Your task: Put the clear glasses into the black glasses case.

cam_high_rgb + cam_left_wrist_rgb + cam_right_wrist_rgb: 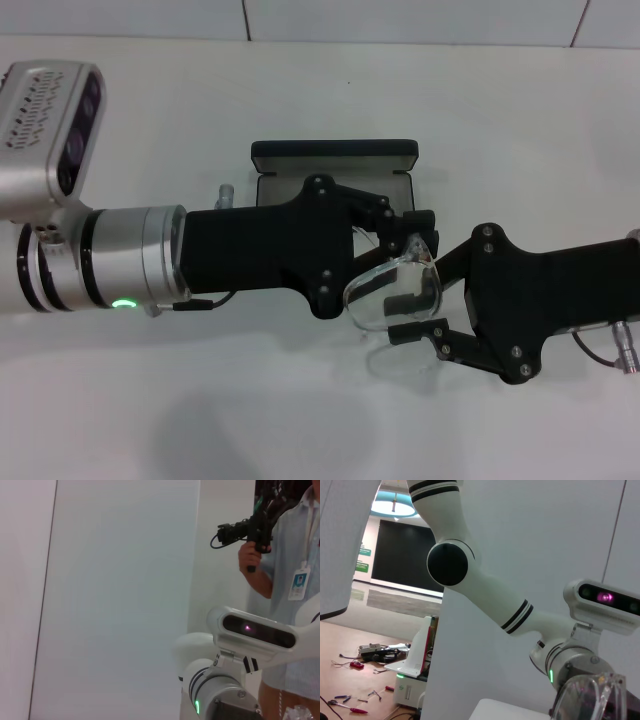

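The clear glasses (392, 290) hang above the table in front of the open black glasses case (335, 160). My right gripper (415, 300) reaches in from the right, one finger above the lens and one below, shut on the glasses. My left gripper (415, 238) comes in from the left and meets the glasses' upper edge; its body hides most of the case's tray. In the right wrist view part of the clear glasses (585, 695) shows close by. A corner of the clear glasses (300, 712) shows in the left wrist view.
The white table (200, 400) spreads in front and to both sides of the arms. A small grey part (225, 192) pokes out beside the case. A person (295, 580) holding a black device stands behind the robot.
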Controlling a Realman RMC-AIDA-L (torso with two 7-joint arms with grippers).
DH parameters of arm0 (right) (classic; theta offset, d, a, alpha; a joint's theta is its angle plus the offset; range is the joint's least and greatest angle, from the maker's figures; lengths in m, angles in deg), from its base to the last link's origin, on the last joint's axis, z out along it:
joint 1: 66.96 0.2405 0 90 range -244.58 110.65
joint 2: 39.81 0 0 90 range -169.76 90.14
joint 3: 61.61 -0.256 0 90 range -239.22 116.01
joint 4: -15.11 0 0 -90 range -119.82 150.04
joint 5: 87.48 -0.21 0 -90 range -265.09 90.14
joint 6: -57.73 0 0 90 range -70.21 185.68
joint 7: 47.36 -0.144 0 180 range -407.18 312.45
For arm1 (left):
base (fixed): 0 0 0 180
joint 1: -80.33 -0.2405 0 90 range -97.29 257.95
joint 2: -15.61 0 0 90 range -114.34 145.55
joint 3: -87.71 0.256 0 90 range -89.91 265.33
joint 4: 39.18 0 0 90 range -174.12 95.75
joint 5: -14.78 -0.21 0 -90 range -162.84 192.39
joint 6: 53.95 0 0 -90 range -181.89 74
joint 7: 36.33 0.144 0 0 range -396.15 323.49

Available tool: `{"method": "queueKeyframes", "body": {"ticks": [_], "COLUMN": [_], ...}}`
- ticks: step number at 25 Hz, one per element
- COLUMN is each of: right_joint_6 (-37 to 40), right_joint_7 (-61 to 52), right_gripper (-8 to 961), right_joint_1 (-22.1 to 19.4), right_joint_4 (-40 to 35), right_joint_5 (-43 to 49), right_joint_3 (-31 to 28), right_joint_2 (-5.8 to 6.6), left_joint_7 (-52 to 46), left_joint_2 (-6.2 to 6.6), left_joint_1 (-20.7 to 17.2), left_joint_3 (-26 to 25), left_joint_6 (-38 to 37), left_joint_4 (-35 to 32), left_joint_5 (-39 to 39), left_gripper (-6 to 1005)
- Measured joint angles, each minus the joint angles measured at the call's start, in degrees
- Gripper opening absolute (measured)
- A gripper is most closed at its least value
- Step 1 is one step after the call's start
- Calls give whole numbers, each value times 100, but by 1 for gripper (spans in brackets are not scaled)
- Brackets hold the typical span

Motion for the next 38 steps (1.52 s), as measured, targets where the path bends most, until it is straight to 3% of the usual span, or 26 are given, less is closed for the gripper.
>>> {"method": "queueKeyframes", "body": {"ticks": [10, 16, 24, 29, 33, 38], "right_joint_6": [-10, -11, 179, 1281, 2112, 2127], "right_joint_7": [2, 1, 121, 363, 328, 309], "right_gripper": [113, 113, 113, 113, 113, 113], "right_joint_1": [0, -6, -152, -344, -257, -140], "right_joint_4": [0, 0, 0, 175, 444, 498], "right_joint_5": [-3, -4, -560, -1358, -1888, -1933], "right_joint_3": [-12, -2, -84, -844, -1178, -882], "right_joint_2": [1, 8, 47, 57, 78, 81], "left_joint_7": [17, 47, 193, 43, -40, -203], "left_joint_2": [-5, 29, 3, 12, 12, 12], "left_joint_1": [-6, -76, -452, -529, -475, -144], "left_joint_3": [-21, -305, -1560, -2241, -2098, -1345], "left_joint_6": [-11, -11, 125, 250, 262, 225], "left_joint_4": [6, -47, 130, 479, 563, 583], "left_joint_5": [76, 432, 450, 455, 402, 401], "left_gripper": [118, 118, 118, 117, 117, 117]}}
